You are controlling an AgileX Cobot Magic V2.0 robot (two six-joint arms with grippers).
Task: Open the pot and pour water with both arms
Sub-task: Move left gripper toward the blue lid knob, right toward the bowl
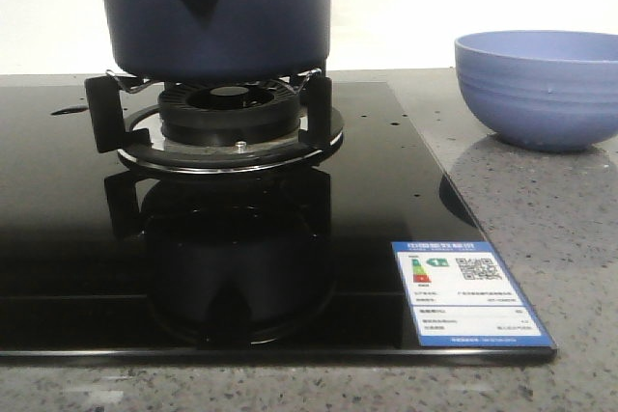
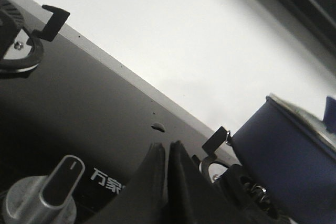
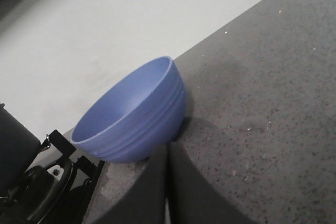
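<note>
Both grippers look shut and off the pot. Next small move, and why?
Probably open the left gripper and ease it toward the pot. The pot sits on the burner stand, untouched; both left and right gripper fingers are pressed together holding nothing. The bowl waits empty on the counter beside the stove.

Left tool (image 2: pixel 168 153) and right tool (image 3: pixel 168 156) both have fingers pressed together.

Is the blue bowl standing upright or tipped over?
Upright: the bowl rests on its base on the counter, opening upward.
</note>
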